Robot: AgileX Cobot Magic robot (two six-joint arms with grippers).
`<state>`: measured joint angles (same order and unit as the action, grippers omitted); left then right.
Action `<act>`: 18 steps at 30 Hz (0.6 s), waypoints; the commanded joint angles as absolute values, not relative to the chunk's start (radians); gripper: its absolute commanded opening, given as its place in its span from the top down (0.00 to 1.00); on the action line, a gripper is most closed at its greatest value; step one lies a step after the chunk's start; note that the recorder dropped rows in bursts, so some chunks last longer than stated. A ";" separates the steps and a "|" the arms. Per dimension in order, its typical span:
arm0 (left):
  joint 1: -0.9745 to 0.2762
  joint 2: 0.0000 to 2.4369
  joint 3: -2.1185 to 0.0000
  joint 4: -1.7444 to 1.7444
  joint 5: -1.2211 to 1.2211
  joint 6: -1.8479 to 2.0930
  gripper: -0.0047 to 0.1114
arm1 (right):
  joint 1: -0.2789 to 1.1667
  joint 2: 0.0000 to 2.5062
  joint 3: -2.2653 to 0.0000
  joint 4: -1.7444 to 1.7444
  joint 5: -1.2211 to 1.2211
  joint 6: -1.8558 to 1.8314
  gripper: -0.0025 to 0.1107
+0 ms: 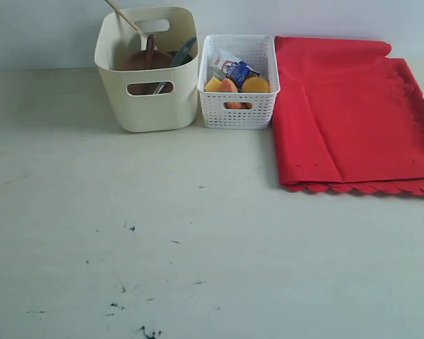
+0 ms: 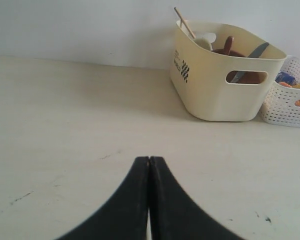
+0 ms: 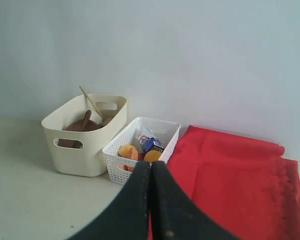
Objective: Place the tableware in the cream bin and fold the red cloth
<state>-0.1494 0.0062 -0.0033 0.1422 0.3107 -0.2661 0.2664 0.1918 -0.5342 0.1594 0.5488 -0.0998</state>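
apparently both parts of the task are close to done, so what remains are disturbance hazards. the tableware sits inside the cream bin [image 1: 147, 106]: the brown plate [image 1: 138, 62], dark spoon [image 1: 150, 48] and knife [image 1: 184, 51] lean against its inner walls, and a pale chopstick [image 1: 121, 15] juts out above its rim. the white basket [image 1: 239, 113] stands just beside the cream bin. the red cloth [image 1: 353, 120] lies flat past that basket, on the side away from the cream bin, layered, with its scalloped edge exposed. the left gripper [image 2: 149, 167] and right gripper [image 3: 151, 170] are each pressed together with nothing between the tips, both well apart from the cream bin. risk one: an arm crossing over the cream bin could clip the chopstick and flick it out, or tip the leaning knife. risk two: the cloth edge touches the basket or nearly does, so a tug to neaten the fold could push the basket into the cream bin. risk three: the upper layer looks uneven, so a single-point pull would likely skew it.
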 commanded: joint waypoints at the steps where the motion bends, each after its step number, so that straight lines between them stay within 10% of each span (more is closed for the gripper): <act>1: -0.126 0.000 0.000 0.145 0.326 -0.273 0.96 | 0.268 0.185 -0.531 0.157 0.533 -0.102 0.98; 18: -0.081 0.000 0.000 0.126 0.362 -0.269 0.96 | 0.268 0.185 -0.531 0.157 0.527 -0.102 0.98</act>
<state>-0.0827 0.0062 -0.0033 0.1327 0.3652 -0.2661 0.2664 0.1918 -0.5342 0.1594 0.5410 -0.0998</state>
